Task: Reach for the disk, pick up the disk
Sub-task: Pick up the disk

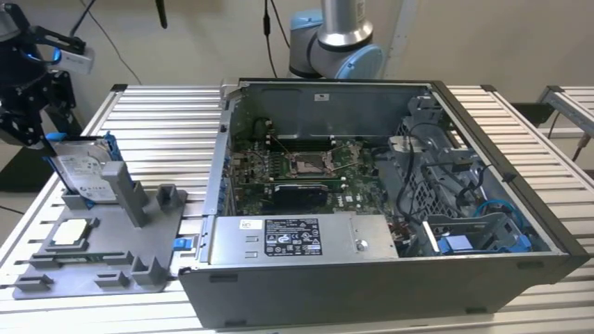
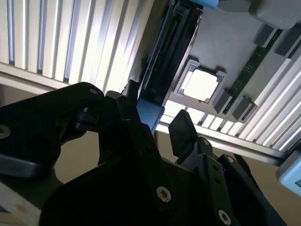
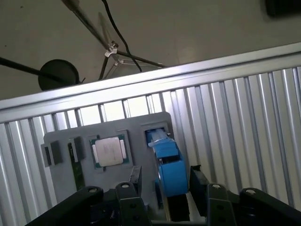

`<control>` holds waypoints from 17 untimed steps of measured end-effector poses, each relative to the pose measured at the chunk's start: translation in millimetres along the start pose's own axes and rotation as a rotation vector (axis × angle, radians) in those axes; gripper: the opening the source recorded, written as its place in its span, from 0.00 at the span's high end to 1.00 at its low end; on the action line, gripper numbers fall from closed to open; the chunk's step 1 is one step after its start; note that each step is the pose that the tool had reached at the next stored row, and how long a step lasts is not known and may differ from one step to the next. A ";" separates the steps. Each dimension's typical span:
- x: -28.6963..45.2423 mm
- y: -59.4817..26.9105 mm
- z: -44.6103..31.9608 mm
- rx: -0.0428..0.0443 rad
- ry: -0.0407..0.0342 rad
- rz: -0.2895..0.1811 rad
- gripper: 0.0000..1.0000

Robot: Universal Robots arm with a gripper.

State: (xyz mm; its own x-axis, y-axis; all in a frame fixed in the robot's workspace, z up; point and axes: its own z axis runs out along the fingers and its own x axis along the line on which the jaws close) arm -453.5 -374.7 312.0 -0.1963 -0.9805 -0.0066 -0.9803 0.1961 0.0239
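**benchrat:** Where's the disk on your feed, and what are the jaws doing?

**me:** The disk is standing on edge in a slot of the gray holder. That's over on the exterior view's left of the worktop, with the open computer case off to its right. The label faces out and there's a blue bracket round the edges. The little square chip lies flat in the same holder, just on the near side of the disk.

My jaws are spread wide and hanging right at the disk's top edge. In both wrist views I see a black finger on each side, with the blue top of the bracket between them. I can't tell from here if either finger is actually touching it. The disk isn't lifted, it's seated in the slot.
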 end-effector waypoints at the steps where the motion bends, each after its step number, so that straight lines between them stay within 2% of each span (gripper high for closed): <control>1: -0.9 0.1 1.8 0.0008 0.0001 -0.007 0.00; 8: -9.1 1.7 14.7 0.0092 -0.0010 -0.040 0.00; 17: -6.3 2.0 27.6 0.0088 0.0000 -0.079 0.00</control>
State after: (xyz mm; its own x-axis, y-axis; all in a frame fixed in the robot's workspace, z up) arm -454.8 -367.8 284.5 -0.1181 -0.9930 -0.0081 -0.9929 0.1180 0.0145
